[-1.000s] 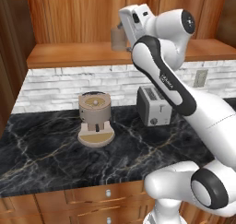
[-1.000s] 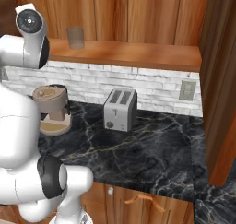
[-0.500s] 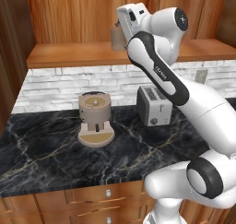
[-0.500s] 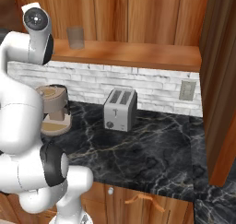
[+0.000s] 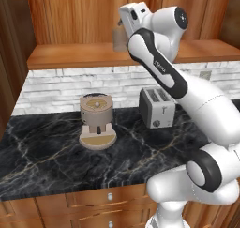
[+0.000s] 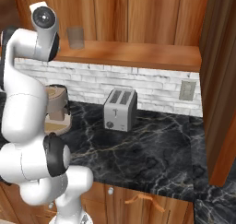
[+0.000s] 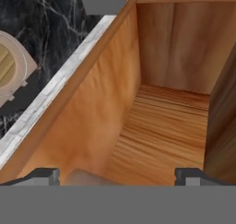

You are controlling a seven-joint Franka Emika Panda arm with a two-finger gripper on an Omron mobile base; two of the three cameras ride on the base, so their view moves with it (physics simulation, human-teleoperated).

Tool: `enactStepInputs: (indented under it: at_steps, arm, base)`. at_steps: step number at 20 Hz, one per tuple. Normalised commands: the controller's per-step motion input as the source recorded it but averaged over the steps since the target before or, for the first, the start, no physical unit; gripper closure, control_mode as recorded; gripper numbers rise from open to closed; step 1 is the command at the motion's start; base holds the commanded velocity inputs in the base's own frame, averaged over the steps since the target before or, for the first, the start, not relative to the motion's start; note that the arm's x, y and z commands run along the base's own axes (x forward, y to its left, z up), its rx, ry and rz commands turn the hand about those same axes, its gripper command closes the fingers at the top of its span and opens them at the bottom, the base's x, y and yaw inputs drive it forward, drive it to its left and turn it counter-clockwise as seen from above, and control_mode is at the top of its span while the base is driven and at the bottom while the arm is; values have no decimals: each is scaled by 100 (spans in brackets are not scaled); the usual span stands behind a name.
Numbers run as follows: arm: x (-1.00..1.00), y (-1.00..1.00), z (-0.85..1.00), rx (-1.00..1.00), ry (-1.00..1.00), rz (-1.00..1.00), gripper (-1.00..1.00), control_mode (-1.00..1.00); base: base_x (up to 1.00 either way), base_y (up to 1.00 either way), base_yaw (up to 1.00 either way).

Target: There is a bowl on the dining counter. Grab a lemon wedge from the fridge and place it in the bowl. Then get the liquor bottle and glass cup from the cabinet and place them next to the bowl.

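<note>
We hold our jaws [image 7: 117,176] wide apart over the wooden shelf [image 6: 138,56], just beside the glass cup [image 6: 76,38] near its middle.

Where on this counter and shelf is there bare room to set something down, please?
The counter is bare right of the toaster, and in front of the coffee machine. The shelf is bare right of the glass; by the glass the arm crowds it.
</note>
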Motion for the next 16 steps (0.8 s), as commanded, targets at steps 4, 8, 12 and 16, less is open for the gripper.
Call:
enactStepInputs:
  at_steps: [4,8,12,16]
  arm:
    - [26,-15,0,0,0,0,-100,-100]
    - [24,-11,-3,0,0,0,-100,-100]
    - [22,-4,-11,0,0,0,-100,-100]
    - [22,-1,-12,0,0,0,-100,-100]
  base:
    - [0,0,0]
    - [0,0,0]
    - [0,0,0]
    - [0,0,0]
